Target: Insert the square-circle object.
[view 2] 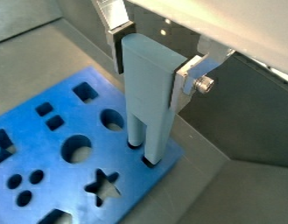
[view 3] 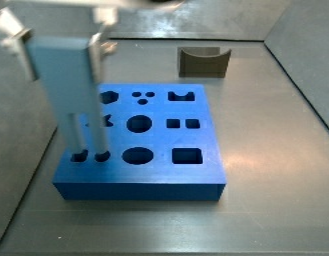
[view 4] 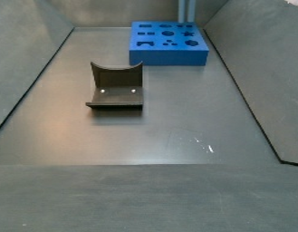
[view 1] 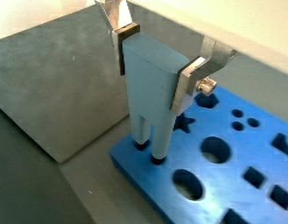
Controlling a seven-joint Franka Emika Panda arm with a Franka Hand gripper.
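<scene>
My gripper is shut on the square-circle object, a tall pale blue-grey block with two prongs pointing down. Both wrist views show it upright between the silver fingers. The blue board with several shaped holes lies under it. The prong tips hover just above two holes at a corner of the board. A side view shows the object over the board's front left corner, with the gripper above it. The board lies far back in a side view.
The dark fixture stands on the floor behind the board; it also shows in a side view, well apart from the board. Grey walls enclose the floor on all sides.
</scene>
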